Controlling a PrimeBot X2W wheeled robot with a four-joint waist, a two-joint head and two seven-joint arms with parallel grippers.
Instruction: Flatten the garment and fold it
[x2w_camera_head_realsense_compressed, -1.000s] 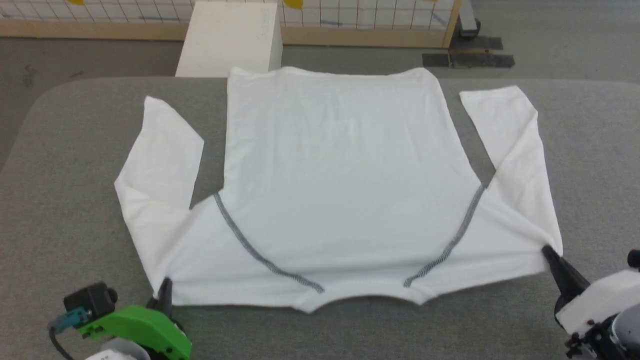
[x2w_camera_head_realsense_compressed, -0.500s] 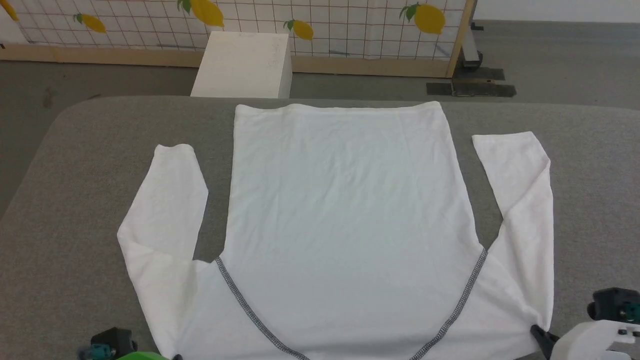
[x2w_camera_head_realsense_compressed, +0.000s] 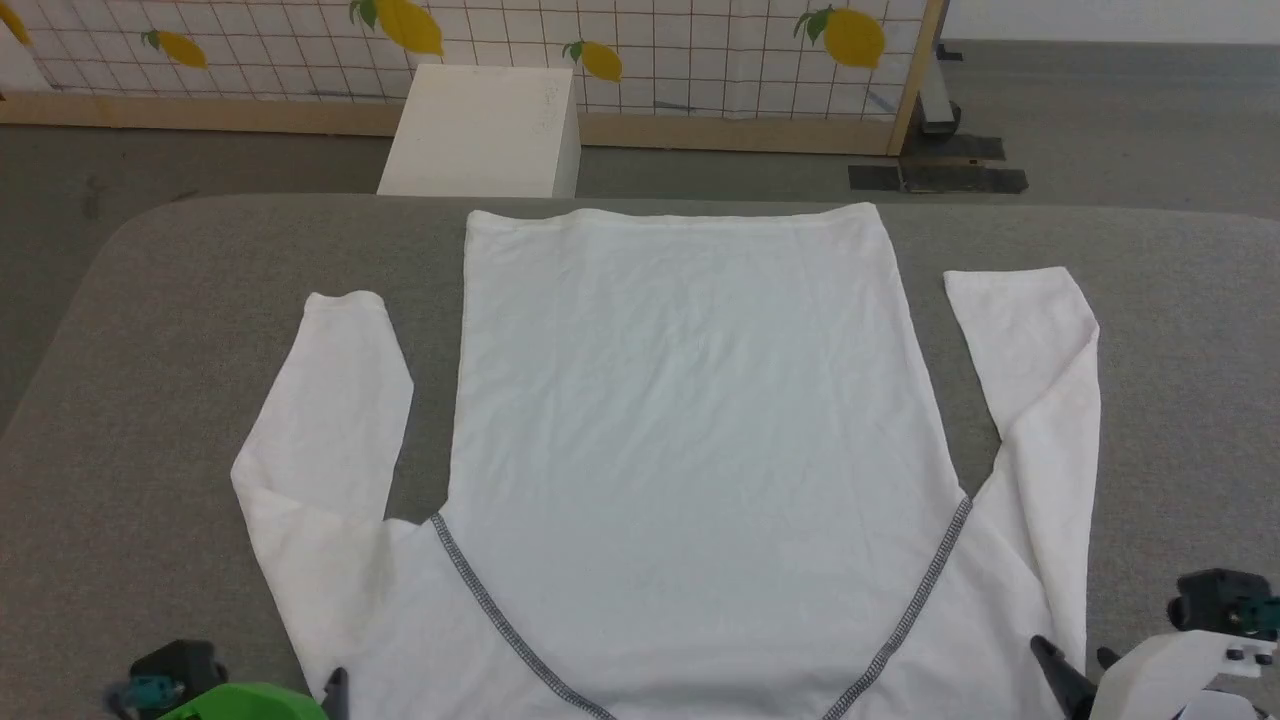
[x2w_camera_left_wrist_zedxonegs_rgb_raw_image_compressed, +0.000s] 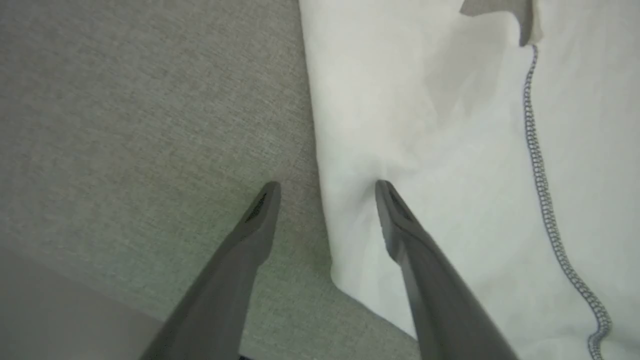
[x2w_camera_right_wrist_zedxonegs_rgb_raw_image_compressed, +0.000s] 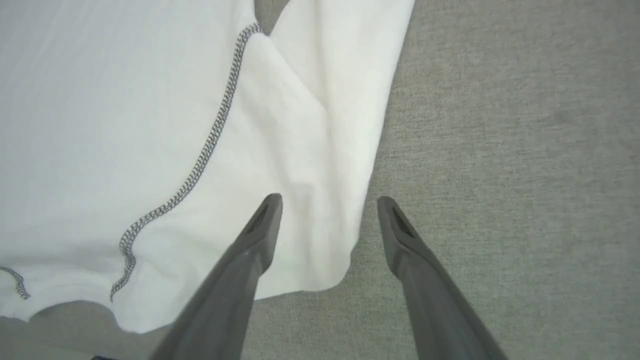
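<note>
Grey cloth covers the table (x2w_camera_head_realsense_compressed: 150, 400), and the shirt (x2w_camera_head_realsense_compressed: 690, 420) lies flat on it, collar end toward the robot and hem (x2w_camera_head_realsense_compressed: 670, 212) just short of the far edge. Both sleeves bend at the elbow and point away; the left sleeve (x2w_camera_head_realsense_compressed: 320, 420) and right sleeve (x2w_camera_head_realsense_compressed: 1040, 380) each lie beside the body with a strip of bare table between. The left gripper (x2w_camera_left_wrist_zedxonegs_rgb_raw_image_compressed: 325, 184) hangs with fingers apart, holding nothing. One tip is over the table, the other touching or just above the fabric at the shoulder corner — which, I cannot tell. The right gripper (x2w_camera_right_wrist_zedxonegs_rgb_raw_image_compressed: 327, 197) mirrors it, spread across the opposite shoulder edge. Those outer corners are where a pull spreads cloth taut, so flattening looks about finished and folding not yet begun. Room is good at the sides, with wide bare table outside both sleeves. There is little beyond the hem, where the floor and a white box (x2w_camera_head_realsense_compressed: 480, 130) follow. Folding a sleeve inward looks the likely next call — and thin fabric may drag or bunch if lifted from one corner alone.
</note>
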